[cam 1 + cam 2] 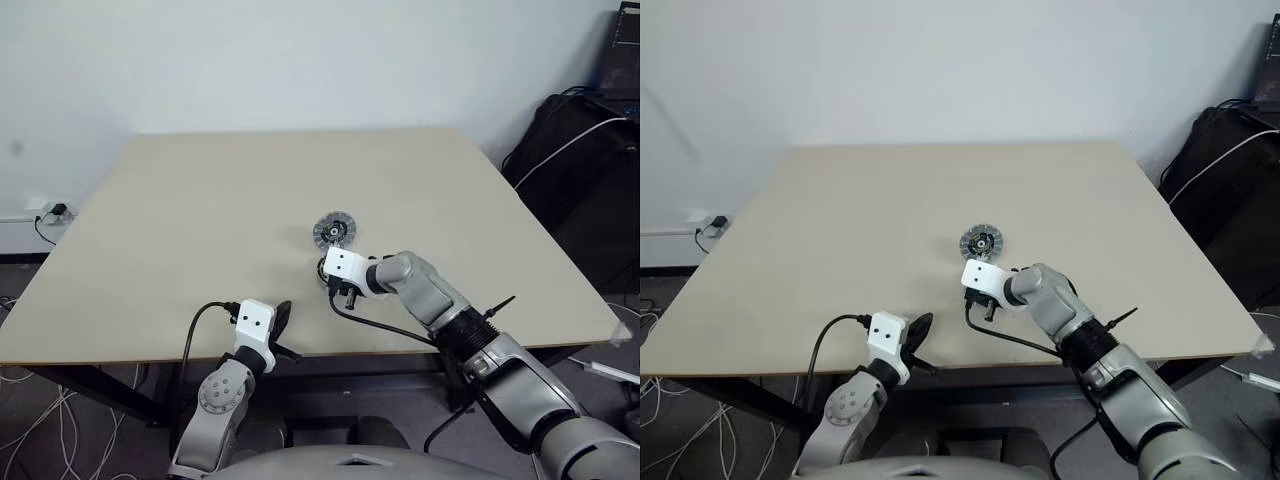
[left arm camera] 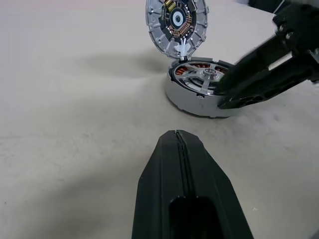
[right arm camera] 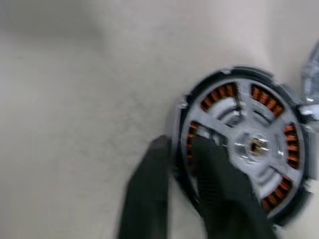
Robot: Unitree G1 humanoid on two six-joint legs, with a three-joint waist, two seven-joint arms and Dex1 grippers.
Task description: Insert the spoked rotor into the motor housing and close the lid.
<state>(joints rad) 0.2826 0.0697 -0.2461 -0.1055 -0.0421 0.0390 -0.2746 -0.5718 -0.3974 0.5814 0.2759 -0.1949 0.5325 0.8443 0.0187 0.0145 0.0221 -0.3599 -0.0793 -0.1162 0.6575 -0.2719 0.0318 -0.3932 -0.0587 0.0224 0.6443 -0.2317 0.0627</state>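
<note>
Right claw point(image 3: 177, 164) is clamped on the near rim of the housing point(image 2: 199, 92), one finger outside the wall and one inside over the copper windings, probably to pin it to the table point(image 1: 200, 220). Its rotor point(image 3: 249, 144) already sits inside, spokes over the coils. Just behind stands the lid point(image 2: 177, 25), hinged up and tilted back, so closing it is what remains. Left claw point(image 2: 182, 189) hangs near the table's front edge, well apart from the parts, fingers pressed together on nothing. From the head cameras the right wrist covers most of the housing, and the lid is cut off up close.
</note>
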